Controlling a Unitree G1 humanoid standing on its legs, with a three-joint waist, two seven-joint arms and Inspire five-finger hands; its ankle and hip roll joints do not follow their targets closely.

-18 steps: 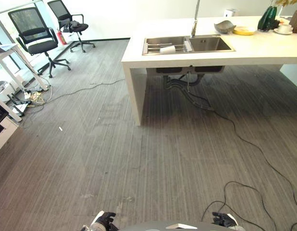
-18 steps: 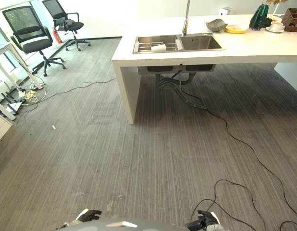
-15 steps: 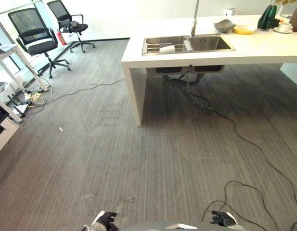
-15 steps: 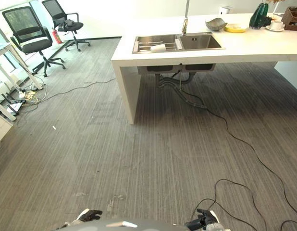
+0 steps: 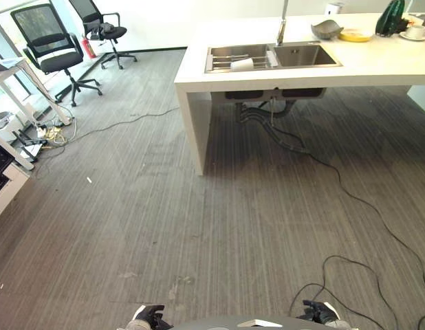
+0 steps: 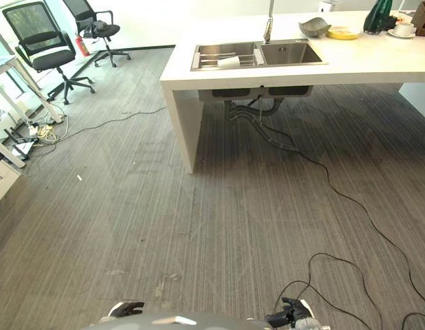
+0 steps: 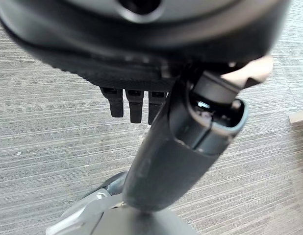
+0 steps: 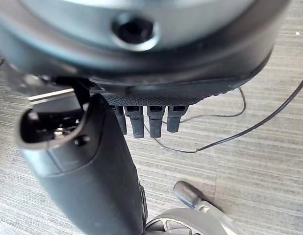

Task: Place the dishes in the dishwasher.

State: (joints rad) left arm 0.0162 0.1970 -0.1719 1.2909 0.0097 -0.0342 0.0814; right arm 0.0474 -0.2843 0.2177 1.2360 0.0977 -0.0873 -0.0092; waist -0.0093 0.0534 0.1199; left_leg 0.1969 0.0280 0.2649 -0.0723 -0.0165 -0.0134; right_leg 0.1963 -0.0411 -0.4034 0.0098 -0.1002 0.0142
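Dishes well ahead on a white counter across the grey carpeted floor: a white cup lying on its side on the rack in the left basin of a double steel sink, with a tall faucet behind the divider. Further right on the countertop, a grey bowl, then a yellow plate, a dark green bottle-like vessel, and a white cup on a saucer at the far edge. Pipes and hoses hanging beneath the sink, a thin cable trailing from them over the floor. Two black office chairs and a small red fire extinguisher far off to the left by the wall, a tangle of cords near a white desk leg. Left hand and right hand low at the near edge, both empty, fingers straight and pointing down toward the carpet, thumbs extended, holding nothing.
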